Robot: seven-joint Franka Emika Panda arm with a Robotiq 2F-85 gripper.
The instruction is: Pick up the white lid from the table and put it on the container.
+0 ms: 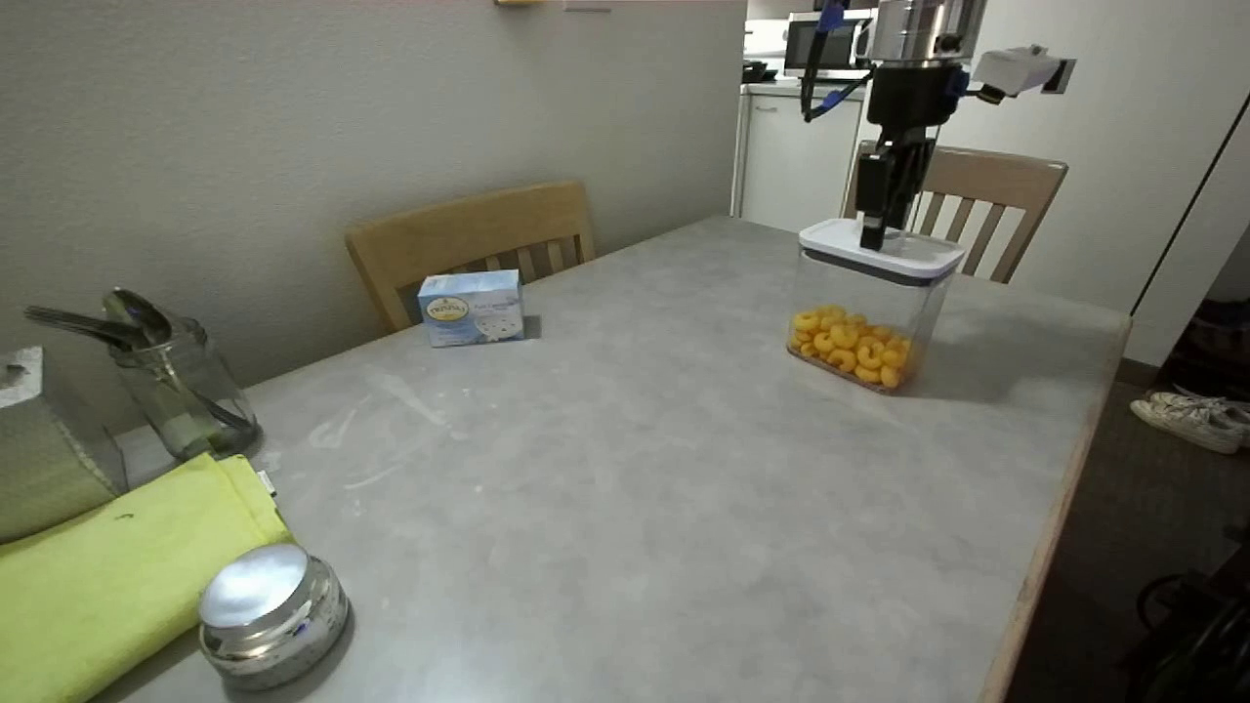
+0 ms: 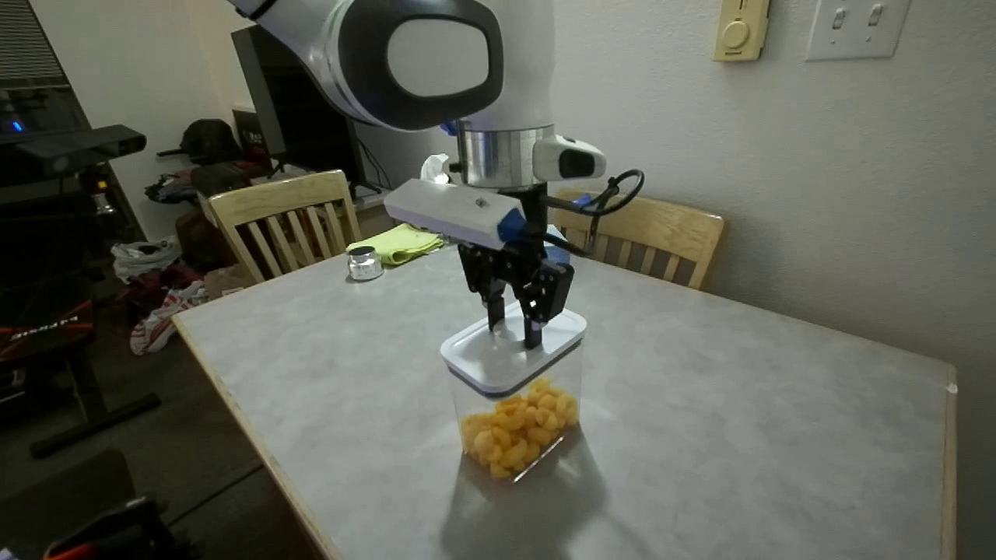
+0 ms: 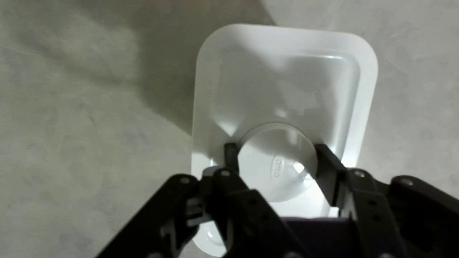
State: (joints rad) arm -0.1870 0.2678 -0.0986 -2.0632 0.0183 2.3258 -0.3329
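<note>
The white lid (image 1: pixel 926 256) lies flat on top of the container (image 1: pixel 869 305), its darker rim along the tub's upper edge. In an exterior view, the lid (image 2: pixel 482 359) covers the clear tub (image 2: pixel 520 428) with yellow-orange pieces inside. My gripper (image 1: pixel 884 234) points straight down at the lid, and its fingertips (image 2: pixel 515 334) reach the lid's top. In the wrist view, the two fingers (image 3: pixel 275 157) press against opposite sides of the round knob in the middle of the lid (image 3: pixel 279 86). The lid hides the container in the wrist view.
The grey table (image 1: pixel 625 469) bears a small white-blue box (image 1: pixel 474 309), a shiny metal jar (image 1: pixel 273 615), a yellow cloth (image 1: pixel 137 566) and a glass jar with cutlery (image 1: pixel 186 391). Wooden chairs (image 2: pixel 284 222) stand around it. A wall (image 2: pixel 840 202) runs along one side.
</note>
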